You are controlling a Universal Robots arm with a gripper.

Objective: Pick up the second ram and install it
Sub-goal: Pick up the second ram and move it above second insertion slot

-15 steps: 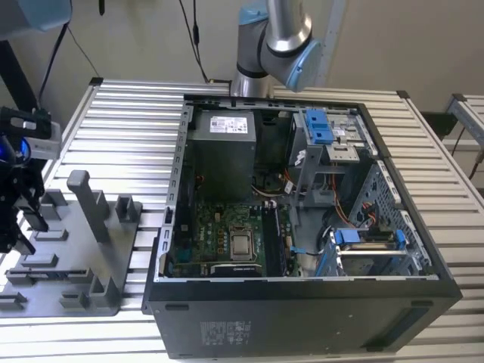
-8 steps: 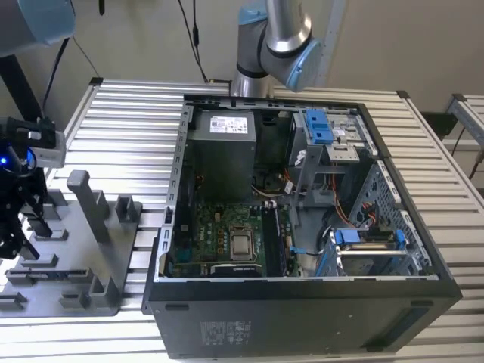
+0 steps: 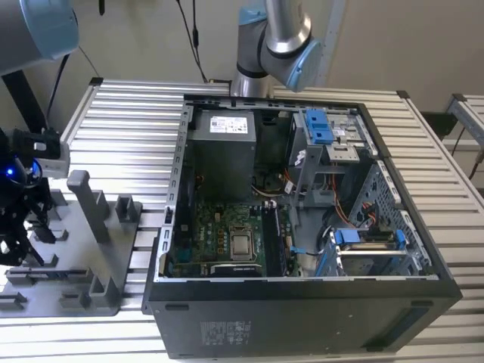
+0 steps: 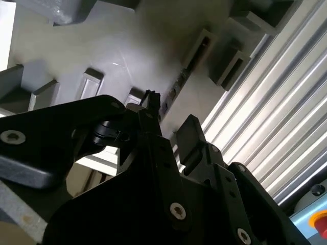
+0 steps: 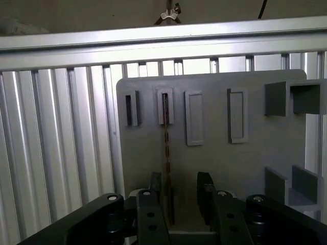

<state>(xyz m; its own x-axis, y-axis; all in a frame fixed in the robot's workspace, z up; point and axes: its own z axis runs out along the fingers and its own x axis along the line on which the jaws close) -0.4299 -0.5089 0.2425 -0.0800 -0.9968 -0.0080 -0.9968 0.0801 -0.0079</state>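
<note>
The second ram [image 5: 166, 148] stands on edge in a slot of the grey holder plate [image 5: 214, 158], seen as a thin dark strip with small chips. In the first wrist view my gripper [image 5: 180, 191] is open and straddles it, with the stick close to one finger [image 5: 155, 186] and a wide gap to the other finger [image 5: 205, 188]. The second wrist view shows the same strip [image 4: 179, 81] running up from between the gripper's [image 4: 171, 115] black fingertips. In the exterior view the gripper [image 3: 19, 227] hangs low over the holder plate [image 3: 98, 249] at the exterior view's left.
The open computer case [image 3: 302, 306] sits mid-table with the motherboard [image 3: 227, 234] and its long black slots [image 3: 277, 240] inside. A tall grey post [image 3: 87, 204] and several small brackets rise from the holder plate. A ribbed aluminium table [image 3: 128, 136] lies under everything.
</note>
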